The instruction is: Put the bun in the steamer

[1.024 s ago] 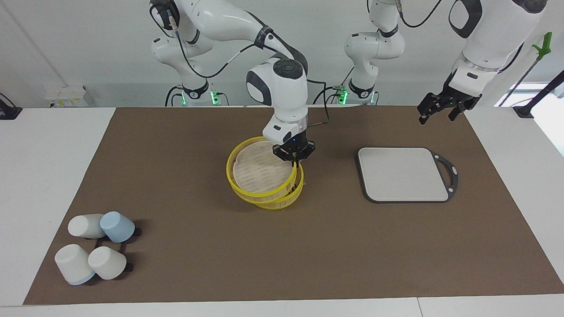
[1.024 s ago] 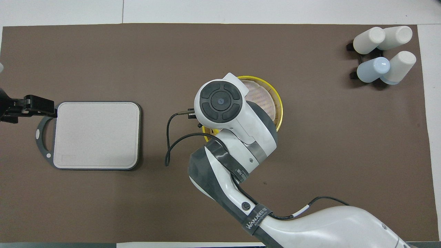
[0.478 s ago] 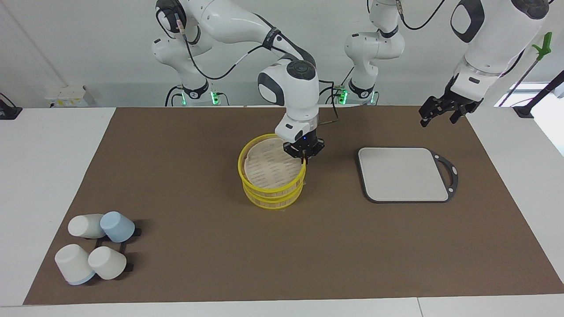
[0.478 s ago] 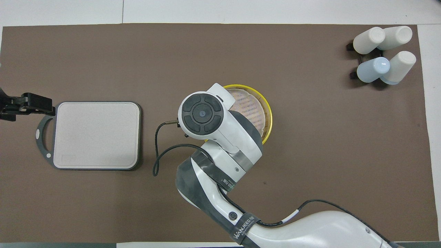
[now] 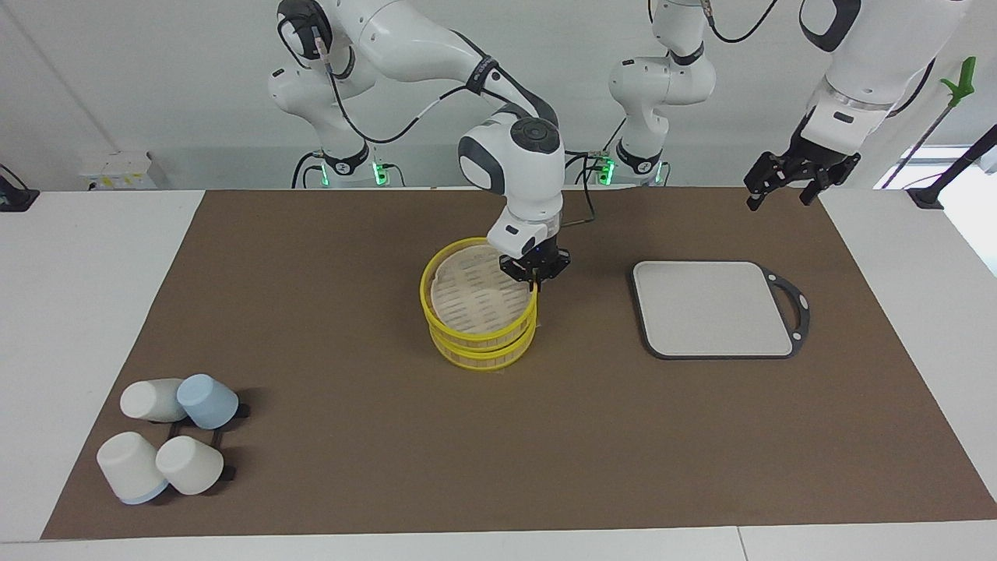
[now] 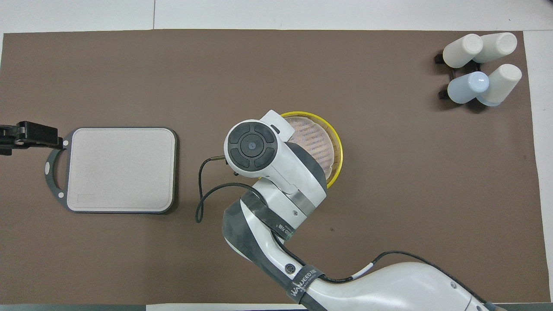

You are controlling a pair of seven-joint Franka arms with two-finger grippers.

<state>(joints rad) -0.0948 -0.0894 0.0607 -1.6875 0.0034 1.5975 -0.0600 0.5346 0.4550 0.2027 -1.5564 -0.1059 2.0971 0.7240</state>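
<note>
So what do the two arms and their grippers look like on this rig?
Both arms are glossy white with dark grey joint caps and bands. The right arm carries a black cable and a strap lettered WANJEED. The right gripper and left gripper are black two-finger units. Green lights glow at both bases.

the steamer point(image 5: 479, 312) point(image 6: 322, 149) was a round two-tier basket with yellow rims, pale slatted sides and a pale slotted top. it stood upright on the brown mat near the middle of the tabletop, its tiers nearly in line, the upper one sitting slightly askew. the bun could not be seen in either view.
</note>
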